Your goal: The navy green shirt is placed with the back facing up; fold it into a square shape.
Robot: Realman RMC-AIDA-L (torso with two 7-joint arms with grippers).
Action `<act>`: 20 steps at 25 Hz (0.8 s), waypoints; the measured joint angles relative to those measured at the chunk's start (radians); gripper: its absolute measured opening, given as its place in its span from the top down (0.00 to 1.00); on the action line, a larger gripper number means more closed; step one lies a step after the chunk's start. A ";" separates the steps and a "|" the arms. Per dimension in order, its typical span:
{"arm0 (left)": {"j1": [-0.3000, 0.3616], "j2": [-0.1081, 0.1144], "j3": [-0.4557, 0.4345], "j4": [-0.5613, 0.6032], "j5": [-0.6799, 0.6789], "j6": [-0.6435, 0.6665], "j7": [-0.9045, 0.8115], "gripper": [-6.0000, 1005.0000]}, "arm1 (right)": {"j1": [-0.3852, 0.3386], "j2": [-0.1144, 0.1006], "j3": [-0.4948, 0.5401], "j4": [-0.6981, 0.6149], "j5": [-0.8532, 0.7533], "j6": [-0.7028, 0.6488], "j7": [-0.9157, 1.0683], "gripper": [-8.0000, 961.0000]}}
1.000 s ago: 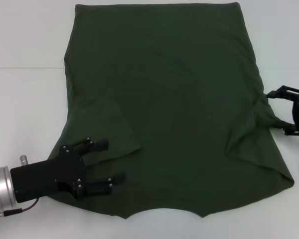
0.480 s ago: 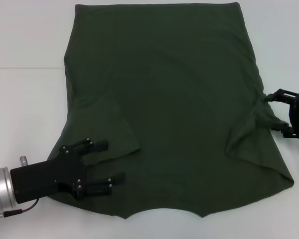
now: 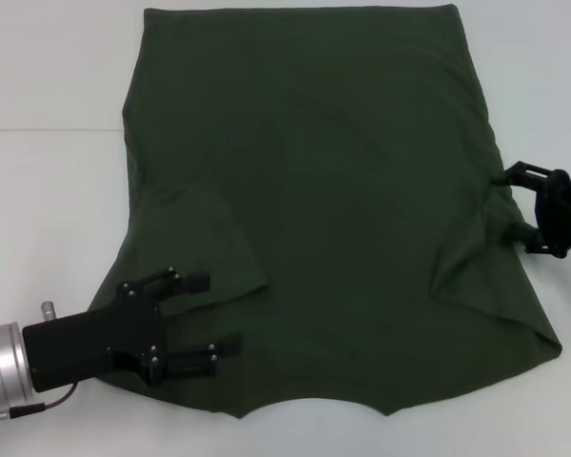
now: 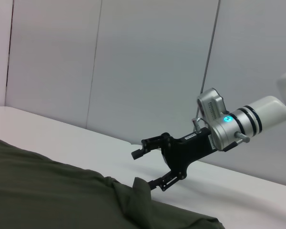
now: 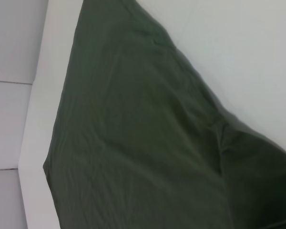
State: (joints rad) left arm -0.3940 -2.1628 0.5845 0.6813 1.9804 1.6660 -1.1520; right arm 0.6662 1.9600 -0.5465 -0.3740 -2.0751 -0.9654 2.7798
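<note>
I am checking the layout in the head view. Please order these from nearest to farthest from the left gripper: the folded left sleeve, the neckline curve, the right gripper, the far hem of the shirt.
From the left gripper:
1. Folded left sleeve, just beyond its fingers, on the left side of the shirt.
2. Neckline curve, near edge, toward the middle.
3. Right gripper, at the shirt's right edge.
4. Far hem, the farthest edge.

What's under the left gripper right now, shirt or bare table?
Shirt. The left gripper, fingers open, sits over the navy green shirt near its folded-in left sleeve. The white table beneath that fabric is covered, so unseen.
</note>
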 joint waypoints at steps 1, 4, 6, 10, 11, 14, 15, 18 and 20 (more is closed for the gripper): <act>0.000 0.000 0.000 0.000 0.000 0.000 0.000 0.07 | 0.003 0.003 -0.001 0.000 0.000 0.005 -0.003 0.06; 0.000 0.000 0.000 0.000 0.000 0.000 0.000 0.07 | 0.018 0.013 -0.002 -0.001 0.000 0.023 -0.018 0.06; 0.000 0.000 0.001 0.000 0.000 0.000 -0.001 0.07 | 0.034 0.017 -0.004 -0.003 0.000 0.036 -0.033 0.06; 0.000 0.000 0.000 0.000 0.000 0.000 -0.003 0.07 | 0.081 0.022 -0.007 -0.001 0.001 0.067 -0.065 0.06; 0.001 0.000 0.000 0.000 0.000 0.000 -0.004 0.07 | 0.094 0.024 -0.007 0.001 0.001 0.073 -0.073 0.06; 0.003 0.000 0.000 0.000 0.000 0.000 -0.004 0.07 | 0.130 0.033 -0.008 0.001 0.001 0.094 -0.093 0.06; 0.004 0.000 0.000 0.000 0.000 0.000 -0.004 0.07 | 0.138 0.036 -0.008 0.001 0.002 0.097 -0.099 0.06; 0.006 0.000 0.000 0.000 0.000 0.000 -0.006 0.07 | 0.150 0.044 -0.003 -0.006 0.007 0.095 -0.127 0.06; 0.007 0.000 0.000 0.000 0.000 0.000 -0.006 0.07 | 0.144 0.045 0.000 -0.010 0.016 0.081 -0.139 0.06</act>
State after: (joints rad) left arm -0.3873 -2.1628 0.5841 0.6810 1.9803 1.6658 -1.1579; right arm 0.8104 2.0045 -0.5465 -0.3844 -2.0588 -0.8842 2.6404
